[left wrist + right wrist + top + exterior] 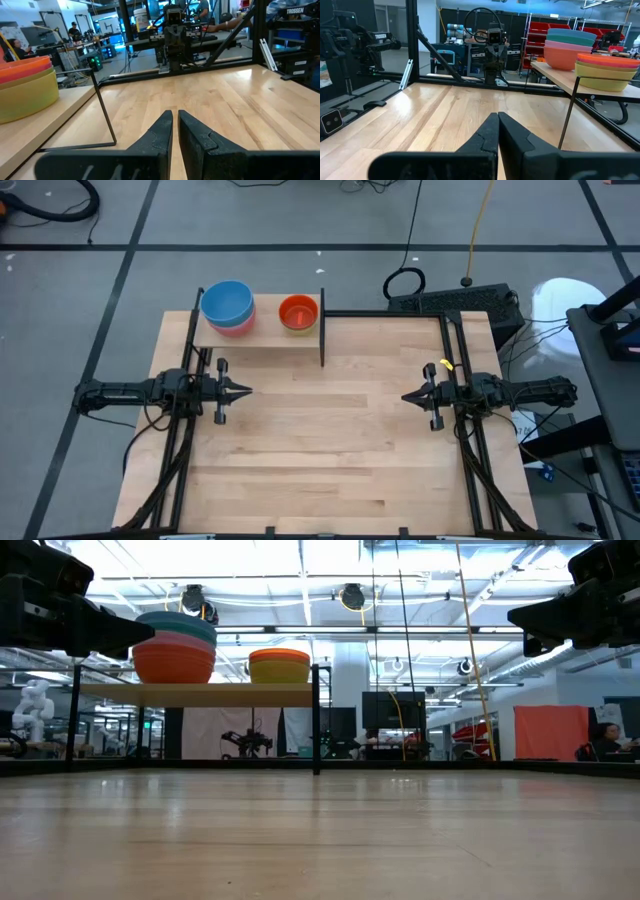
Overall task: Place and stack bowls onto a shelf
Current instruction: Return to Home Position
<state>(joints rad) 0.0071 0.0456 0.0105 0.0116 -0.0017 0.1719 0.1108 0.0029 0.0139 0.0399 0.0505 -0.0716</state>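
The bowls stand in two stacks on the shelf (pixel 262 337), a light-wood board on thin black posts at the table's far left. The left stack (pixel 228 306) has a blue bowl on top with pink showing under it. The right stack (pixel 298 312) shows red and orange from above and rests on a yellow bowl (pixel 279 671). In the low view the left stack (pixel 175 645) is taller. My left gripper (pixel 245 391) hovers shut near the table's left side, pointing right. My right gripper (pixel 406 396) hovers shut near the right side, pointing left. Both are well clear of the shelf.
A black post (pixel 322 330) stands at the shelf's right end, and a thin black frame (pixel 385 313) runs along the table's far edge. Bare tabletop (pixel 325 440) lies between the two grippers. Cables and equipment sit beyond the table's far right corner (pixel 455 300).
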